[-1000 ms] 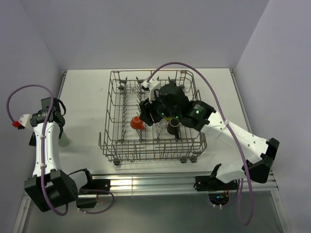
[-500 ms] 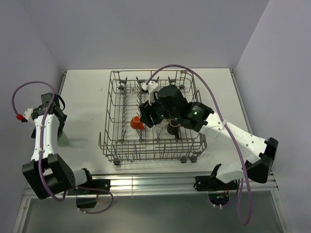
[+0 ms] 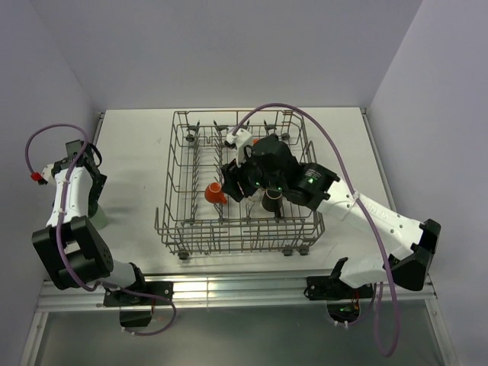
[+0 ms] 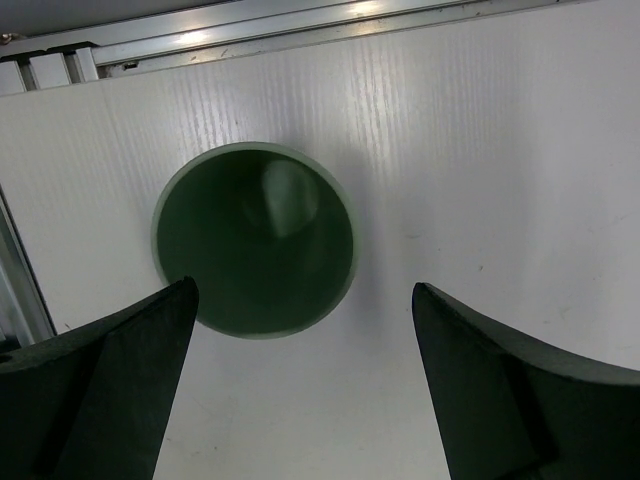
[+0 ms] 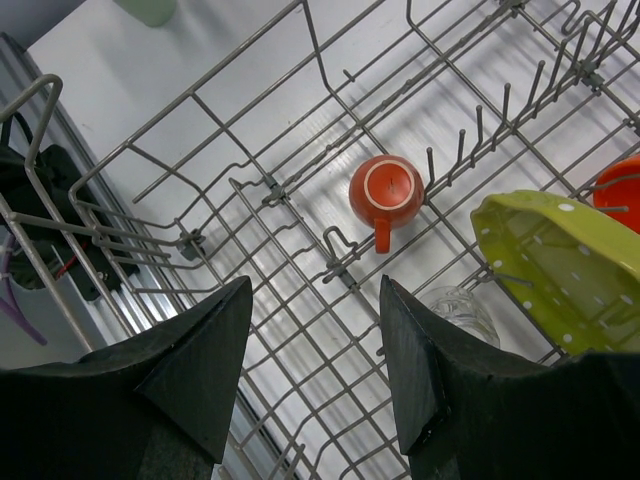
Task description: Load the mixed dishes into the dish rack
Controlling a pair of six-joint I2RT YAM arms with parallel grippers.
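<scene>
The pale green cup (image 4: 255,240) stands upright on the white table, left of the dish rack (image 3: 236,183); from the top it shows only as a sliver (image 3: 100,222). My left gripper (image 4: 304,286) hangs open just above it, one finger over the rim, the other clear of it, and touching nothing. My right gripper (image 5: 315,285) is open and empty over the rack's middle. Inside the rack lie an upside-down small orange handled cup (image 5: 386,190), a yellow-green scalloped plate (image 5: 550,265), a clear glass (image 5: 458,312), part of an orange bowl (image 5: 620,190) and a dark brown mug (image 3: 272,200).
An aluminium rail (image 4: 300,25) runs along the table's near edge, close to the green cup. The table's left edge rail (image 3: 97,130) lies beside my left arm. The rack's upright tines (image 5: 470,140) and wire wall (image 5: 60,230) stand around my right gripper.
My left arm has swung in so its gripper now sits over the green cup, covering most of it from above. The right arm has only shifted a little above the rack.
</scene>
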